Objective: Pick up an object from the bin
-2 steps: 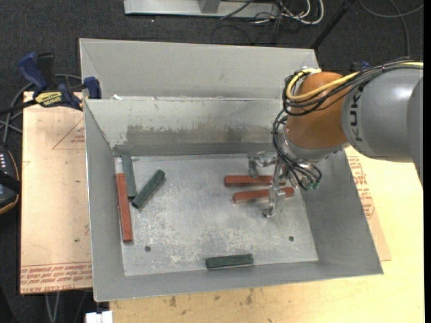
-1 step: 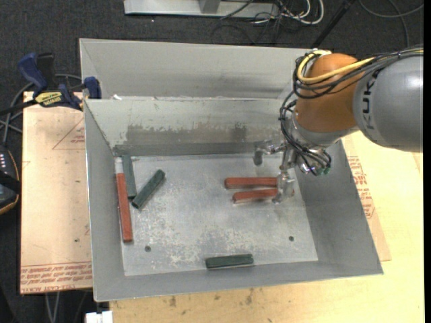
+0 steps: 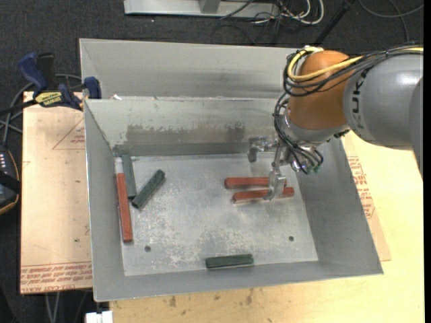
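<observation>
Dark green block (image 3: 229, 262) lies at near edge | your gripper (image 3: 275, 188) sits over two red bars (image 3: 246, 182), right of centre | claw opening: you cannot tell

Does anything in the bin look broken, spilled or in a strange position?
Nothing stands out. All bars lie flat and whole on the bin floor: two red bars under the gripper, a long red bar at left, dark green bars scattered.
</observation>
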Motion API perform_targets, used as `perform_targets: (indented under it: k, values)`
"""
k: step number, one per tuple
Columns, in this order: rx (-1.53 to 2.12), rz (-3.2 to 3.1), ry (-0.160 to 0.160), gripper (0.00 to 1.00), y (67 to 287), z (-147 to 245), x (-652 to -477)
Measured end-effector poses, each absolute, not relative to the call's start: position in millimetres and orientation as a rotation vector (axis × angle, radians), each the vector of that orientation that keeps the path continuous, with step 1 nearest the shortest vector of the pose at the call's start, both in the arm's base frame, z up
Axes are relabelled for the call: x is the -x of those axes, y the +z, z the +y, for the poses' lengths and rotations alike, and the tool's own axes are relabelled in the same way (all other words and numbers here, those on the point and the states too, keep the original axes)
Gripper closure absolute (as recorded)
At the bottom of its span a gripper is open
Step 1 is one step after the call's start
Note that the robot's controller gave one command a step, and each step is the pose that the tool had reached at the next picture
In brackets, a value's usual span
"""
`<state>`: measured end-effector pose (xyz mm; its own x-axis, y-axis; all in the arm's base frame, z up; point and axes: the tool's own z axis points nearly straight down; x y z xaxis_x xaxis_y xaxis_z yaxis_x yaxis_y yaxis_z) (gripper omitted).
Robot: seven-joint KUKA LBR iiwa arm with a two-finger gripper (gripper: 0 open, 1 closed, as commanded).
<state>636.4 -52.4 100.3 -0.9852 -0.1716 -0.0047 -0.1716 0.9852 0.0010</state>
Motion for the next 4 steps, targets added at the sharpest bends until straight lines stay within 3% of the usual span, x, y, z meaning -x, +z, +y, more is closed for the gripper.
perform_targets:
  k: [1, 2, 3, 4]
  values:
    - [0.28, 3.129, 0.003, 0.0, 68.3, -45.4, -635.8]
    - [0.279, 3.127, 0.002, 0.0, 68.7, -45.0, -636.5]
    - [0.277, 3.127, 0.002, 1.0, 68.9, -45.2, -636.6]
    - [0.275, 3.126, 0.002, 1.0, 74.0, -45.0, -637.3]
